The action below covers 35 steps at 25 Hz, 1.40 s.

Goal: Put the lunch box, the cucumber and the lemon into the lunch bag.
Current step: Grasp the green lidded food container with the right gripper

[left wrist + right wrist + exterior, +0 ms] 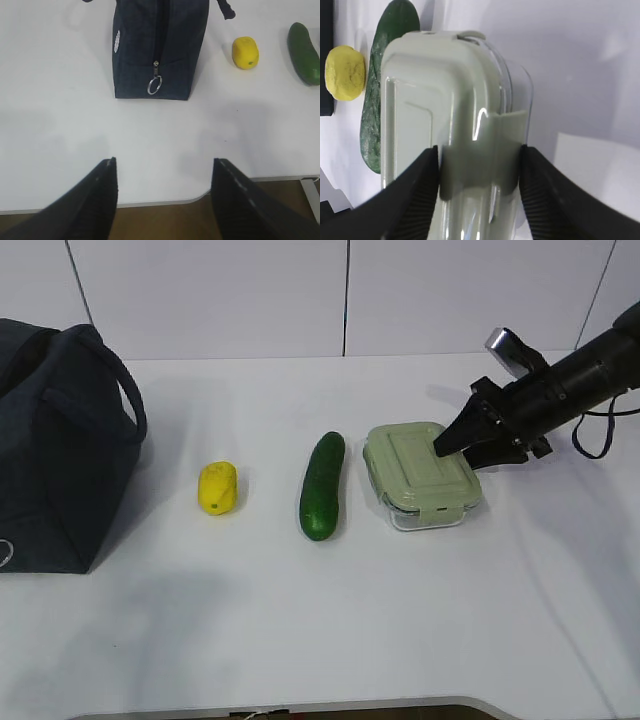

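Right gripper (479, 172) clamped on the lunch box (421, 475) at its right end, cucumber (322, 486) just left of it, lemon (217, 487) further left, lunch bag (60, 445) at far left — left gripper (164, 192) hovering with jaws apart, empty.

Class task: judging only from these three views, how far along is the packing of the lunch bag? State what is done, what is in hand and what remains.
Done: nothing packed. The lunch bag looks unzipped, and the lemon and cucumber lie on the table.

In hand: the right gripper has its fingers on both sides of the lunch box.

Left: load all three into the open bag. The left gripper hangs open, holding nothing.
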Available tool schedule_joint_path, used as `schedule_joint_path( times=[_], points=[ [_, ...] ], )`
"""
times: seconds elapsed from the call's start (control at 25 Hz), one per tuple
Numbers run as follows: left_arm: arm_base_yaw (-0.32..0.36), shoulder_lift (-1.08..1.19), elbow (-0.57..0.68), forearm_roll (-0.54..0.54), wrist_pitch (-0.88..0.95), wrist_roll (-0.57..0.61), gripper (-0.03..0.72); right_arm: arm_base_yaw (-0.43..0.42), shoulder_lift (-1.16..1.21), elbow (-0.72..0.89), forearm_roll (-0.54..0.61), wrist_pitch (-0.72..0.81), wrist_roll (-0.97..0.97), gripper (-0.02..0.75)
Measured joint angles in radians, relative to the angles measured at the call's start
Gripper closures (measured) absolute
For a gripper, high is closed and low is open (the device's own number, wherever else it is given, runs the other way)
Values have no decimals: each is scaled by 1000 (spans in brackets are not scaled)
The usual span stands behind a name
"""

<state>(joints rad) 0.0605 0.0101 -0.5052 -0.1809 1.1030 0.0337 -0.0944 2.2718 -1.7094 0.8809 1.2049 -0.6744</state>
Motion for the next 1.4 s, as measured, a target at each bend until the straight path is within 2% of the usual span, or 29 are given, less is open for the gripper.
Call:
schedule_joint_path(
  times=[0.32,1.4],
  points=[
    [0,0,0,0,0,0,257,0,0,0,-25,0,3,267],
    [0,0,0,0,0,0,257,0,-10,-2,-81,10,101,258]
  ],
)
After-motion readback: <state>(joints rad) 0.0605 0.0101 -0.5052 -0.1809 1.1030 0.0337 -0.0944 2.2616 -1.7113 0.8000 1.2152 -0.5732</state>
